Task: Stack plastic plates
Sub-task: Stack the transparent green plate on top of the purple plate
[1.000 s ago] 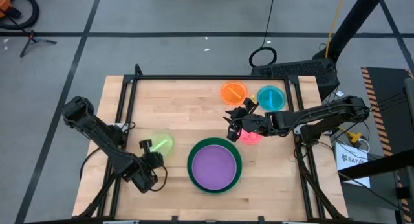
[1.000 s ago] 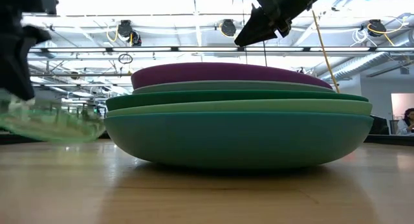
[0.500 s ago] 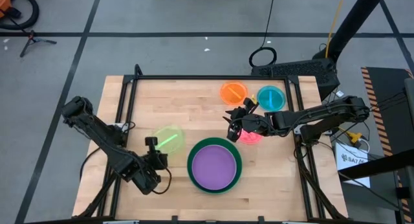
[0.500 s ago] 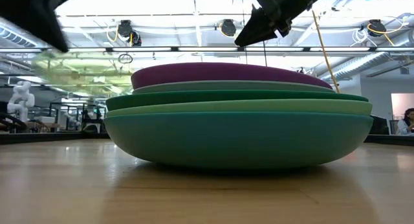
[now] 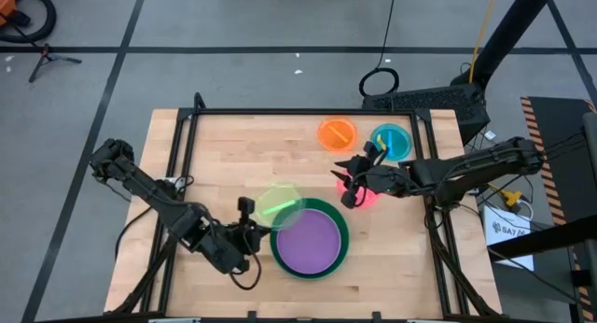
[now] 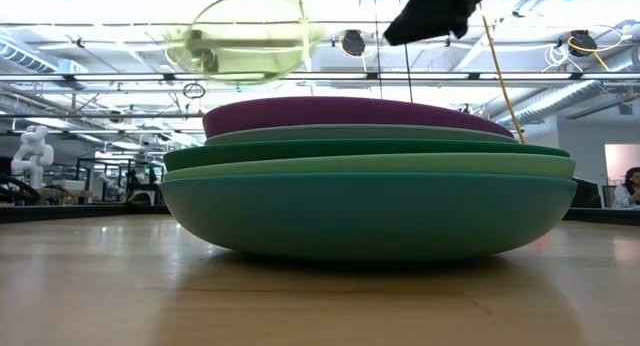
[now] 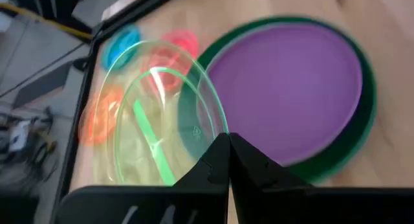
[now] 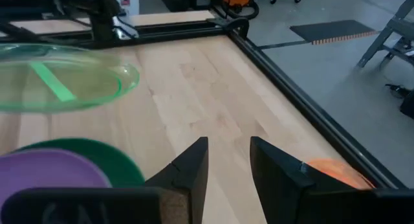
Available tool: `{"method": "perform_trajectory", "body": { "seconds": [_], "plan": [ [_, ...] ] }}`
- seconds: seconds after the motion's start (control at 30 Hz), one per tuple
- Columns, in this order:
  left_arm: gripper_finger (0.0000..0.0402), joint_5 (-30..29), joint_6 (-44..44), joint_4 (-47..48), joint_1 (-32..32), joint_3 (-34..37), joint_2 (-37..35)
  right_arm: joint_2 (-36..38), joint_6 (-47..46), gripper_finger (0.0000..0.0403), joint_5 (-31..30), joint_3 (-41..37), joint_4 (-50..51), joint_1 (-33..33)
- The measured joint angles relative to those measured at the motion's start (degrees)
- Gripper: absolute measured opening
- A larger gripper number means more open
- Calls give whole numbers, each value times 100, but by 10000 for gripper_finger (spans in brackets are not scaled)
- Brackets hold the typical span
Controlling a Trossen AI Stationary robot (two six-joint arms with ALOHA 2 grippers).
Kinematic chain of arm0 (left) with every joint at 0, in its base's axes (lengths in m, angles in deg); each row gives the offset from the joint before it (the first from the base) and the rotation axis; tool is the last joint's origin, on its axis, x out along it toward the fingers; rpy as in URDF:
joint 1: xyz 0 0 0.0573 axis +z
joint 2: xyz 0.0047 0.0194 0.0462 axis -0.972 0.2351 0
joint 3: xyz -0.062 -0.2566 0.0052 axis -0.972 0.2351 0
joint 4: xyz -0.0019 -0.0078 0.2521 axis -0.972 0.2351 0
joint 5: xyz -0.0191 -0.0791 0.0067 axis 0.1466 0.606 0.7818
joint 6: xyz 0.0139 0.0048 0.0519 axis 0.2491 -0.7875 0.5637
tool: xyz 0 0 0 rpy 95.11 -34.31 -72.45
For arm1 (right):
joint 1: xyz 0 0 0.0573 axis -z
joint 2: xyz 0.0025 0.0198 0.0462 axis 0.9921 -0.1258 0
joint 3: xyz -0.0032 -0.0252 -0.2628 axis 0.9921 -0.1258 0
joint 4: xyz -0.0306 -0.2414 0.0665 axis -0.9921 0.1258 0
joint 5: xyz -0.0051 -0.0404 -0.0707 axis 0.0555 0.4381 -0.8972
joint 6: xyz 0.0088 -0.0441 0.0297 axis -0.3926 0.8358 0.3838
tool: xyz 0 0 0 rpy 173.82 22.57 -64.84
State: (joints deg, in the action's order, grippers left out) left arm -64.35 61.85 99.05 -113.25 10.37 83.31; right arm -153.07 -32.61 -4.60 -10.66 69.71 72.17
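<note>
Left pincer (image 5: 250, 231) is closed on the rim of a clear yellow-green plate (image 5: 279, 203), holding it in the air over the left edge of the stack of large plates (image 5: 310, 240), purple one on top. Right pincer (image 5: 351, 188) hangs half open, holding nothing, over the pink plate (image 5: 366, 197). Behind it on the counter (image 5: 252, 146) lie the orange plate (image 5: 338, 133) and the teal plate (image 5: 392, 141).

Grey floor (image 5: 233, 24) with dark lines, ceiling pipes (image 6: 120, 78)
</note>
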Motion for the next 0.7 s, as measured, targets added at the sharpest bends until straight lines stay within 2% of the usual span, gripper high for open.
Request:
{"method": "perform_trajectory", "body": {
  "seconds": [0.27, 0.7],
  "plan": [
    [3, 934, 349, -1151, 304, -2, 474, 305, -306, 107, -11, 1, 629, -391],
    [3, 2615, -250, -2137, 738, 0, 1132, 422, -309, 107, -19, 1, 730, -726]
  ]
}}
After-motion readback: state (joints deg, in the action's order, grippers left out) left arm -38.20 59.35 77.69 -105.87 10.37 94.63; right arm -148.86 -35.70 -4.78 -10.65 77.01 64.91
